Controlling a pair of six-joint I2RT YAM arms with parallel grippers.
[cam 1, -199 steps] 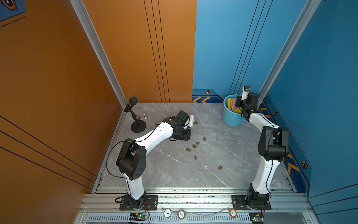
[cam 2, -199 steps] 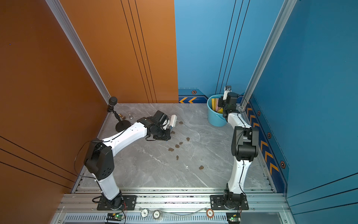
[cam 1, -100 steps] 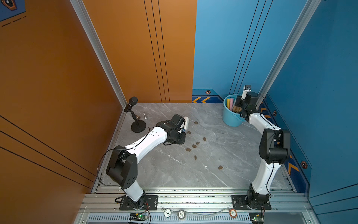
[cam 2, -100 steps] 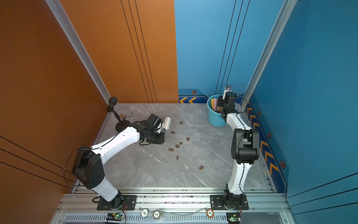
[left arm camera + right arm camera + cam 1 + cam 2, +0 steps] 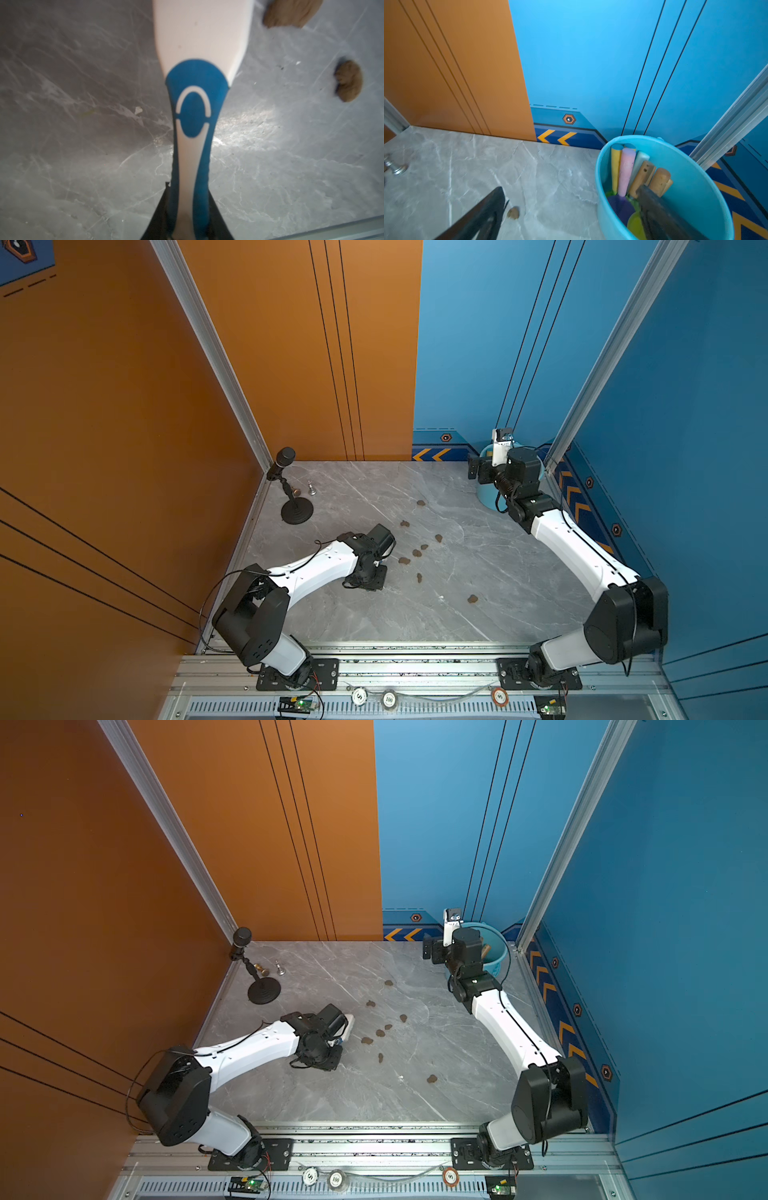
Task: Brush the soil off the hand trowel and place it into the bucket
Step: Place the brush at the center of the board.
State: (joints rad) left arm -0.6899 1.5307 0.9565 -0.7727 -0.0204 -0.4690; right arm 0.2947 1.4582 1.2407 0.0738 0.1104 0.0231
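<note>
The light-blue bucket [image 5: 695, 187] stands in the far right corner, also seen in both top views [image 5: 496, 963] [image 5: 484, 499]. Several hand trowels stand in it with handles up: yellow, pink, pale and two wooden handles [image 5: 659, 180]. My right gripper [image 5: 571, 188] is open and holds nothing, with one finger above the bucket and the other over the table. My left gripper [image 5: 190, 218] is shut on a white-and-blue brush [image 5: 195, 116] low over the table [image 5: 348, 1022]. Soil lumps [image 5: 404, 560] [image 5: 349, 81] [image 5: 513, 213] lie scattered mid-table.
A black microphone on a round stand [image 5: 296, 510] is at the far left, with a small metal piece [image 5: 311, 488] and a brass piece [image 5: 296, 491] beside it. Orange and blue walls close the table on three sides. An aluminium rail [image 5: 415, 668] runs along the front.
The right gripper has opened over the bucket and shifted slightly left. The left arm has drawn back toward the front of the table with the brush.
</note>
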